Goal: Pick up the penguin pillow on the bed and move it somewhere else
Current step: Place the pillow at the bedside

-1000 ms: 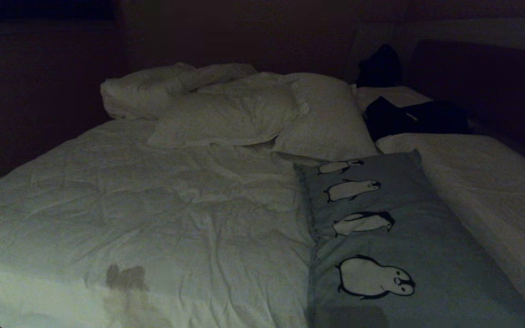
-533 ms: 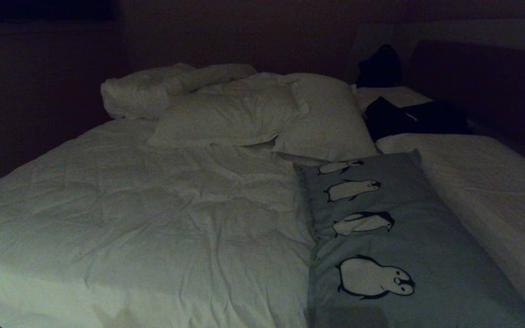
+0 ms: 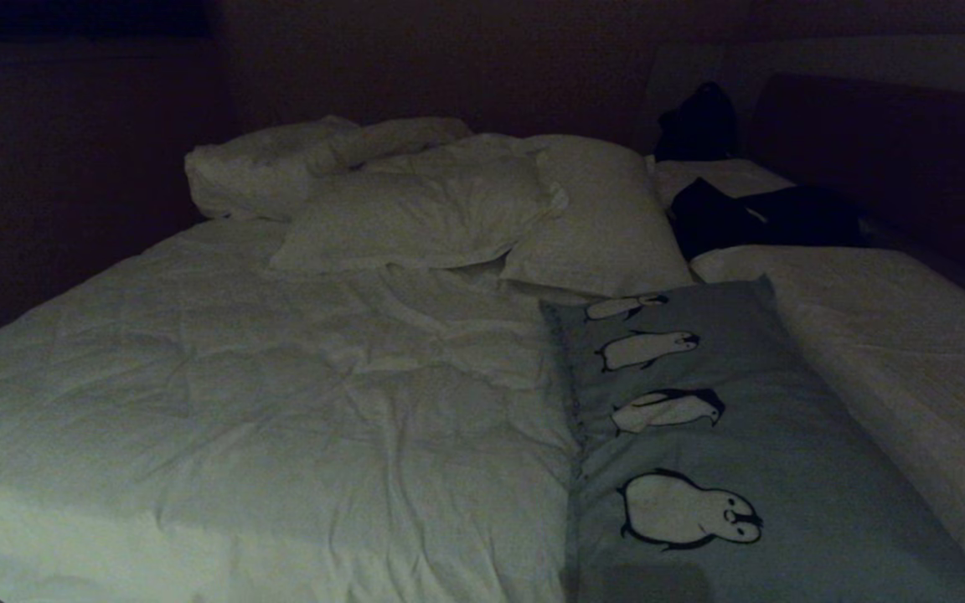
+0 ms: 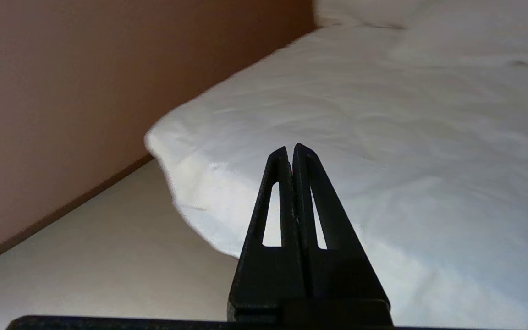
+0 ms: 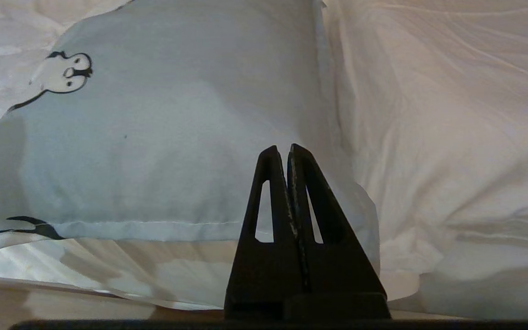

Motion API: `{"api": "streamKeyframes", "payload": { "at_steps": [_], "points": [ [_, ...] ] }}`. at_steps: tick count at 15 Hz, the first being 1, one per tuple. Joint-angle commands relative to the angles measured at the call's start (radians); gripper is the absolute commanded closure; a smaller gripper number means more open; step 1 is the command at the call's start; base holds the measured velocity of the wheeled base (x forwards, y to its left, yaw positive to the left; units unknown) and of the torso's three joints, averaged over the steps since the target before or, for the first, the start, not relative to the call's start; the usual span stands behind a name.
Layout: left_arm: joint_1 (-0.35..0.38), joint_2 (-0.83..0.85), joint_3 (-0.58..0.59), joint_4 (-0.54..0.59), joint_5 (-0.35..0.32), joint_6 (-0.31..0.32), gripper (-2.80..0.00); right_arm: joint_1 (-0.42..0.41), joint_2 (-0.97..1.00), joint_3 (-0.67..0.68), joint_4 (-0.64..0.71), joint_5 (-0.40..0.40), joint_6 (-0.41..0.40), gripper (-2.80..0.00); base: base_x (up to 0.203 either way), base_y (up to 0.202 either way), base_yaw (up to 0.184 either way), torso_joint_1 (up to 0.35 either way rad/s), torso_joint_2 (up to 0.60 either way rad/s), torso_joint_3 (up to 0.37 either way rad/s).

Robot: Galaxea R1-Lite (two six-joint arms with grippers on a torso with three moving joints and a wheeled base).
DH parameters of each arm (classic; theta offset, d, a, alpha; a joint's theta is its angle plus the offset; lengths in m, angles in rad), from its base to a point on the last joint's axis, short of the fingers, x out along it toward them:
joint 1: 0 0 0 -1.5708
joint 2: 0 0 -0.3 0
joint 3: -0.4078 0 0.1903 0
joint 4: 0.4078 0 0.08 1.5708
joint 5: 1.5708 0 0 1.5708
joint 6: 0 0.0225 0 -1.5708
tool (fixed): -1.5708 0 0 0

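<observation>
Dim bedroom, rumpled white bed (image 3: 281, 402). Penguin pillow (image 3: 725, 452) flat along its right side, untouched. Left hand (image 4: 293, 149) clenched at the bed's corner; right hand (image 5: 282, 150) clenched, empty, before the pillow's near edge, probably awaiting a grasp.

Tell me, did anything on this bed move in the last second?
A dark blurred shape low on the left of the duvet, probably the left gripper, has dropped out of the head view; it now points, shut and empty, at the bed corner. The penguin pillow and white pillows lie as before. The right gripper sits shut by the pillow's edge.
</observation>
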Motion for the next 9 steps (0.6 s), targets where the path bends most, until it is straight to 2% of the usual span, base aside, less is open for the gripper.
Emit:
{"api": "streamKeyframes", "payload": {
  "at_steps": [1,2,4,7,9],
  "points": [
    [0.0,-0.023,0.02,0.002,-0.094,0.002,0.0,0.0,0.001,0.0,0.0,0.0,0.0,0.0,0.0,0.0,0.0,0.0,0.0,0.0],
    [-0.001,-0.025,0.022,0.002,-0.157,0.001,0.0,0.0,0.001,0.0,0.001,0.0,0.0,0.0,0.0,0.0,0.0,0.0,0.0,0.0],
    [-0.001,-0.026,0.038,0.008,-0.174,0.002,0.0,0.0,0.001,0.0,-0.001,0.0,0.002,0.0,0.0,0.0,0.0,0.0,0.0,0.0],
    [-0.009,-0.028,0.064,0.019,-0.258,0.009,0.0,0.0,0.001,0.0,-0.001,-0.001,0.006,0.0,0.0,0.0,0.0,0.0,0.0,0.0],
    [-0.01,-0.033,0.105,0.017,-0.269,0.007,0.0,0.0,0.001,0.0,-0.001,-0.001,0.006,0.0,0.0,0.0,0.0,0.0,0.0,0.0]
  ]
}}
